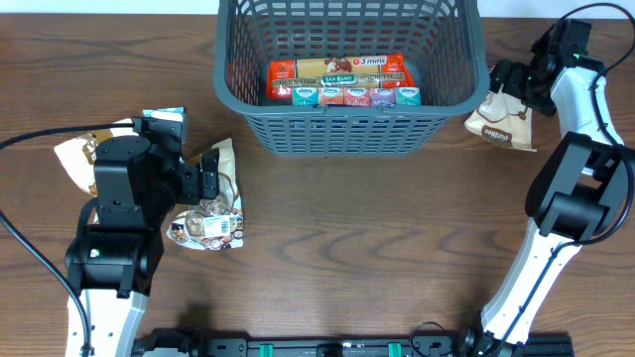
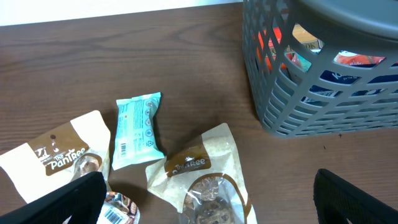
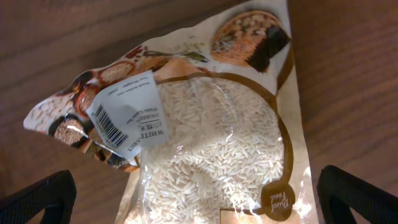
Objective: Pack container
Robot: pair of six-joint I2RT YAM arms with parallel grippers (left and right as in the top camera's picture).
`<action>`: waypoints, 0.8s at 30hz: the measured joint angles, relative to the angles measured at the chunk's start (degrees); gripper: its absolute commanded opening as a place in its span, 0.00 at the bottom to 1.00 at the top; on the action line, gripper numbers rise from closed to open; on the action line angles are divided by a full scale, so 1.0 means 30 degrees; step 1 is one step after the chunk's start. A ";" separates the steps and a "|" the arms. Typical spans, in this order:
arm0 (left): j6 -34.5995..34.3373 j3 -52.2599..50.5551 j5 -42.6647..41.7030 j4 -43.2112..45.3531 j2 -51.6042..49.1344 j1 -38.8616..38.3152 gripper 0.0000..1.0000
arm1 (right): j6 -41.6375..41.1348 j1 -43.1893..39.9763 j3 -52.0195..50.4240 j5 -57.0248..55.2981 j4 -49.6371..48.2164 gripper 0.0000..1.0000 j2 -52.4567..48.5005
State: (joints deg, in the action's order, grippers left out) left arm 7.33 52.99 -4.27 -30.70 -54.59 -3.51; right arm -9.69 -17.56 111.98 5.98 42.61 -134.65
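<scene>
Right pincer point(image 1: 508, 84) is spread wide and empty over the rice pouch point(image 1: 502, 125), just beside the container point(image 1: 342, 134), which sits partly filled at the far middle of the table point(image 1: 327, 248). Left pincer point(image 1: 208, 183) is wide and empty too, above the snack pouches.

Left wrist: a teal bar point(image 2: 138, 129) and a granola pouch point(image 2: 202, 180) lie below me, lattice wall at upper right.

Right wrist: rice fills the view between my fingers point(image 3: 37, 199). It looks soft and shifting under slick film, so I'd pinch across its middle. The container seems stiff and light; its rim is the hold.

Bright even light; mild glare on rice bag point(image 3: 217, 162).
</scene>
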 measured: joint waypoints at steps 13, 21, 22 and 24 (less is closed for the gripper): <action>0.0000 0.0000 0.0000 0.0007 -0.0007 0.0000 0.99 | -0.1239 0.0000 -0.1071 -0.0131 -0.0022 0.99 0.0000; 0.0000 -0.0007 0.0000 0.0000 -0.0007 0.0000 0.99 | 0.0474 0.0015 -0.2215 -0.0357 -0.0372 0.98 0.0233; 0.0000 -0.0007 0.0000 0.0000 0.0000 0.0000 0.99 | 0.0772 0.0015 -0.2368 -0.0364 -0.0452 0.97 0.0291; 0.0000 0.0000 0.0000 0.0000 -0.0007 0.0000 0.99 | 0.1260 0.0015 -0.2696 -0.0386 -0.0554 0.92 0.0444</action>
State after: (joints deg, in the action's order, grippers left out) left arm 7.33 52.99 -4.27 -30.70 -54.61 -3.51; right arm -5.91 -17.52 103.90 4.82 40.95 -133.32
